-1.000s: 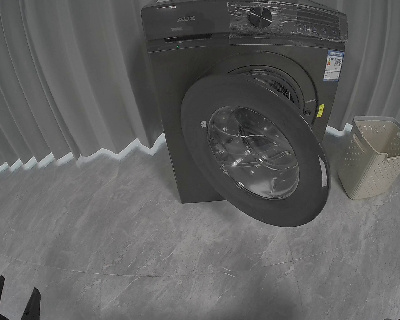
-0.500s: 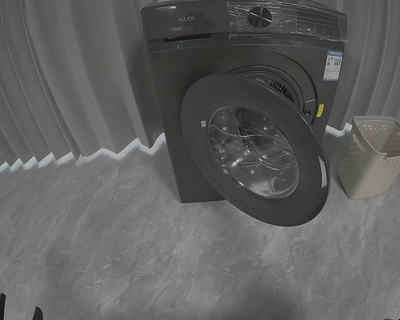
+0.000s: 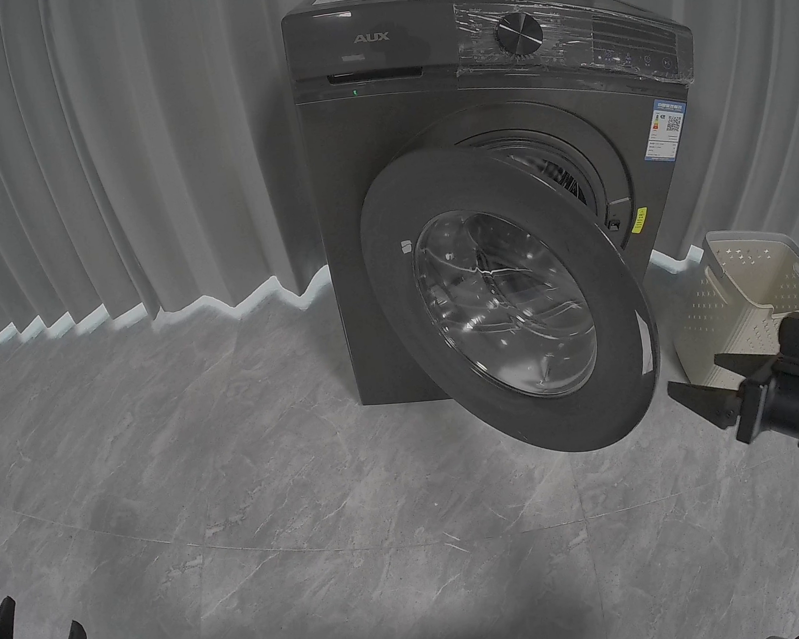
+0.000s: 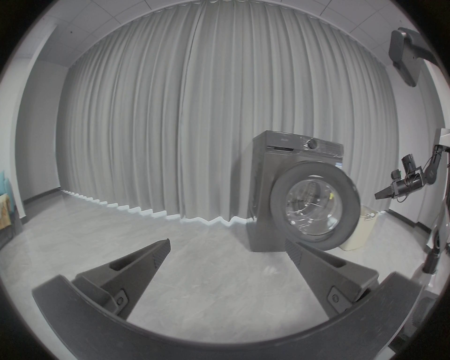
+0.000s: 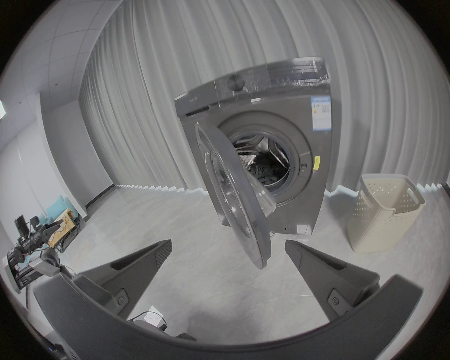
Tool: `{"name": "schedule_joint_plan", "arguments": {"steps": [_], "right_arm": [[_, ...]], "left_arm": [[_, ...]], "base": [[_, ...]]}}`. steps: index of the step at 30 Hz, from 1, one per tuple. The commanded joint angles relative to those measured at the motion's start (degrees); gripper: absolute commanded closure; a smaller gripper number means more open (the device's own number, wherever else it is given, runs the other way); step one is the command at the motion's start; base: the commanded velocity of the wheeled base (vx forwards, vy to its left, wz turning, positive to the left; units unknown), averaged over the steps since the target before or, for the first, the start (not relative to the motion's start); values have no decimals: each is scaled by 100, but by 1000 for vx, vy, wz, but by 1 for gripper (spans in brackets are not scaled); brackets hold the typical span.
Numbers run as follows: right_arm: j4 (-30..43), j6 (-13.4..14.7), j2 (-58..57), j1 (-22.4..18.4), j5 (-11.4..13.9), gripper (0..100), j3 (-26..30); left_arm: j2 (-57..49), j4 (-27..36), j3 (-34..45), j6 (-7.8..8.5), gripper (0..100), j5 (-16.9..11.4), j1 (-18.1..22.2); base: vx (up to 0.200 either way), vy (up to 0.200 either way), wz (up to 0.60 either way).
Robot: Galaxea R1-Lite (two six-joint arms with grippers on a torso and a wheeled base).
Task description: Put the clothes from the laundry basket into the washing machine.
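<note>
Since the earlier frames the right gripper (image 3: 693,373) has risen from the lower right corner of the head view to mid-height at the right edge, while the left gripper (image 3: 38,614) has sunk slightly in the lower left corner. The right gripper hangs in the air in front of the laundry basket (image 3: 755,297), fingers spread apart and empty, tips directed toward the open door (image 3: 511,304) but apart from it. The left gripper is low and well apart from all task items, its fingers likewise spread and empty. The washing machine (image 3: 391,241) stands on the grey floor (image 3: 248,492) against a pleated curtain (image 3: 118,157). Its round door is swung wide, hinged on the robot's left of the opening. The right wrist view looks into the drum (image 5: 262,161), where dark clothes (image 5: 265,172) lie. The pale perforated laundry basket stands on the floor just beside the machine on the robot's right, close against the curtain. The left wrist view shows the machine at a distance between its own spread fingers (image 4: 140,267), with the other arm's gripper raised beside the door
</note>
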Motion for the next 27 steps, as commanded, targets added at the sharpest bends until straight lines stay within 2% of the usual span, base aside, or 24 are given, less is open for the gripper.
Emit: {"name": "schedule_joint_plan", "arguments": {"steps": [1,2,3,4,5,6,7,8,9,11,12,14,16,17,23,26,27], "right_arm": [[-524,129,1386,230,-394,0,-457],[-550,129,1413,230,-421,0,-466],[-708,173,1544,256,-456,0,-475],[-788,173,1571,274,-465,0,-475],[-928,173,1597,326,-482,0,-457],[-990,173,1597,370,-482,0,-448],[-1016,182,1597,397,-491,0,-440],[-1016,199,1597,397,-500,0,-440],[-1016,208,1606,397,-500,0,-448],[-1016,208,1615,406,-500,0,-466],[-1025,208,1624,406,-500,0,-457],[-1025,208,1624,406,-500,0,-448],[-1025,208,1624,423,-500,0,-457],[-1025,208,1624,406,-500,0,-466],[-1025,182,1747,406,-526,0,-580],[-1034,173,1887,397,-623,0,-642],[-1042,199,2002,397,-746,0,-712]], "left_arm": [[-109,79,57,434,0,265,59],[-101,88,57,460,0,195,59],[-118,185,22,469,0,-341,50],[-118,229,5,451,0,-710,50],[-118,352,-48,302,0,-1238,50],[-118,413,-83,214,0,-1325,50],[-118,405,-75,152,0,-1229,50],[-118,396,-66,126,0,-1000,50],[-118,431,-83,117,0,-684,50],[-118,449,-75,196,0,230,50],[-118,431,-48,179,0,380,68],[-118,405,-4,196,0,213,68],[-118,387,84,442,0,-130,50],[-118,396,75,478,0,-200,24],[-118,361,84,390,0,-218,33],[-118,361,84,381,0,-218,42],[-118,361,92,381,0,-218,42]], "base": [[0,0,0],[0,0,0],[0,0,0],[0,0,0],[0,0,0],[0,0,0],[0,0,0],[0,0,0],[0,0,0],[0,0,0],[0,0,0],[0,0,0],[0,0,0],[0,0,0],[0,0,0],[0,0,0],[0,0,0]]}}
